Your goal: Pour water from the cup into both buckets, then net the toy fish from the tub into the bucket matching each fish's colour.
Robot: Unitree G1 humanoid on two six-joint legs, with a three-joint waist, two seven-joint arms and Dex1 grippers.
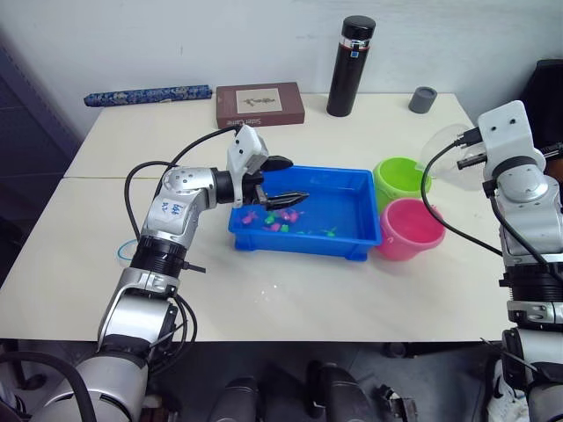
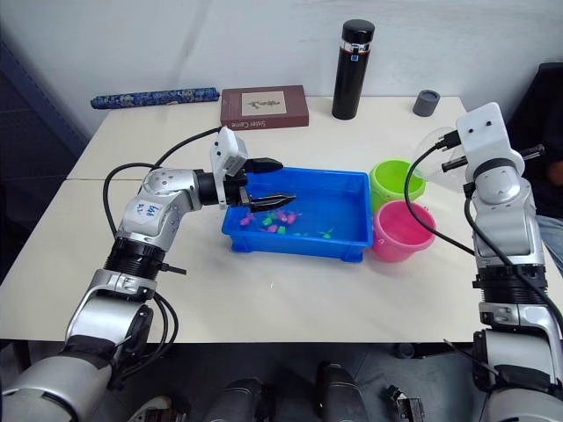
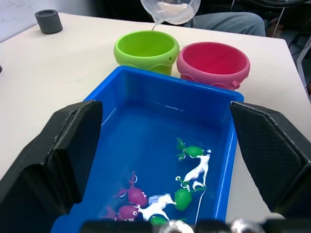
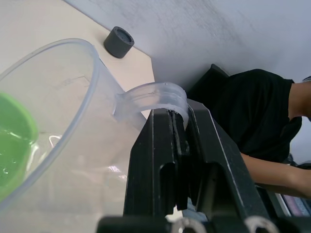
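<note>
The blue tub [image 1: 303, 247] sits mid-table with several pink fish [image 3: 133, 194] and green fish [image 3: 194, 151] lying in it. My left gripper [image 1: 284, 182] hovers open over the tub's left part, with nothing between its fingers [image 3: 63, 150]. To the tub's right stand the green bucket [image 1: 400, 178] and, nearer me, the pink bucket [image 1: 409, 229]. My right gripper [image 4: 170, 121] is shut on the handle of the clear cup [image 1: 444, 145], which is tipped with its spout over the green bucket. A light blue hoop, the net [image 1: 120, 253], lies left of my left arm and is partly hidden by it.
A tall black flask [image 1: 350, 66], a small grey cup [image 1: 423, 99], a brown book [image 1: 260, 104] and a blue patterned roll [image 1: 148, 95] line the table's far side. A person in black [image 4: 252, 111] sits beyond the right edge.
</note>
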